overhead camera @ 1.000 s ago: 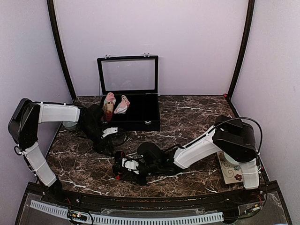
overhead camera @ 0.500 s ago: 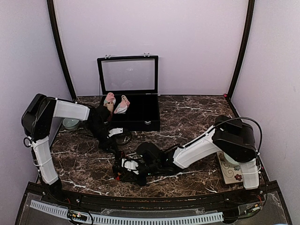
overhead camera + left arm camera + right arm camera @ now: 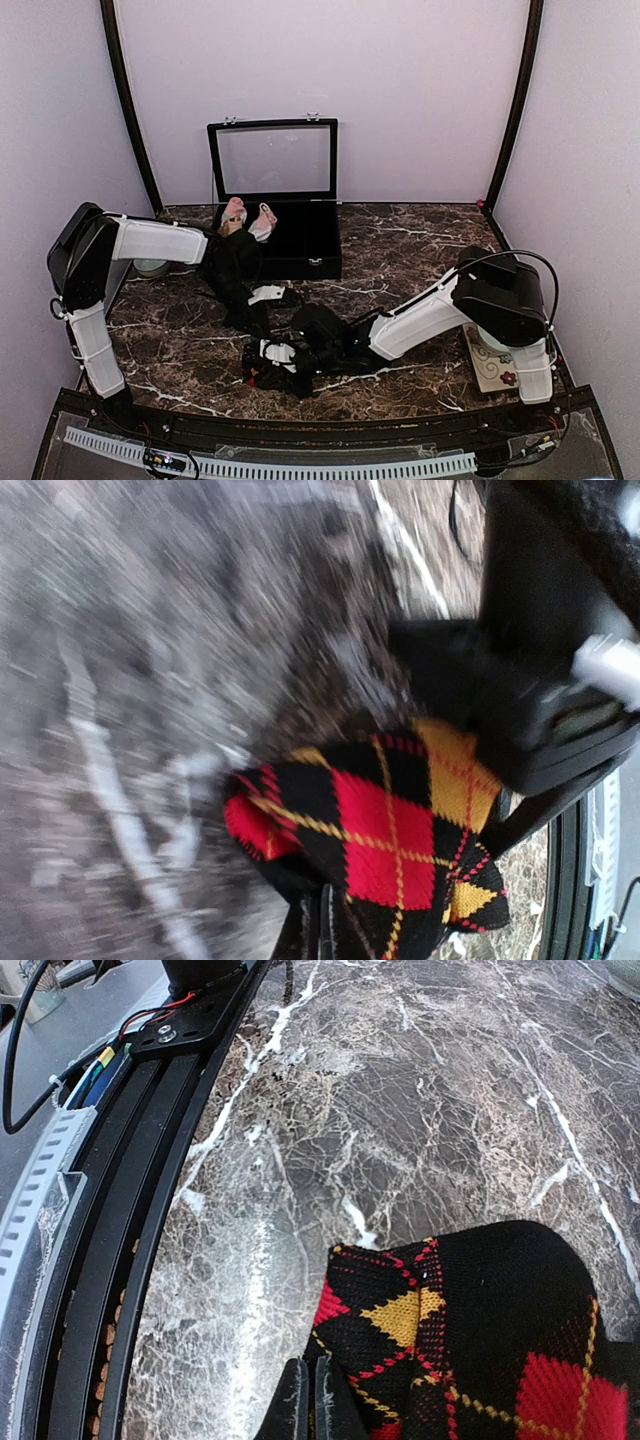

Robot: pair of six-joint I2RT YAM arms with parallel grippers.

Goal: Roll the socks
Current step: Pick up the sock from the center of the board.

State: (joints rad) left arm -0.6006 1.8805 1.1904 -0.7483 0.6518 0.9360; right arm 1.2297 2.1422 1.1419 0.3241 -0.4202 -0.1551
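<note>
I've got both arms reaching in over the table (image 3: 410, 250) in front of the case (image 3: 312, 262), whose glass lid stands open at the back.

The argyle sock (image 3: 385, 825) lies on the marble in front of the case, nearer the table's front rail than the case, approx. below the case's middle. It's bunched, with the red and yellow diamonds facing up.

L gripper (image 3: 318, 935): fingers pressed together, clenched on the sock's edge. The left wrist view is badly blurred, so I can't tell how much fabric is caught. It comes at the sock from the case side.

R gripper (image 3: 308, 1400): fingers also pinched together, on the sock's cuff-like end, on the side away from the case. The 2 grippers sit close together, with the sock between them.

The pink sock (image 3: 263, 222) sits inside the case at its left end, just right of an upright roll (image 3: 233, 216).

A pale bowl (image 3: 150, 267) shows just left of the case, partly hidden by the L arm. A floral cloth (image 3: 490, 365) lies well off to the case's front right.
</note>
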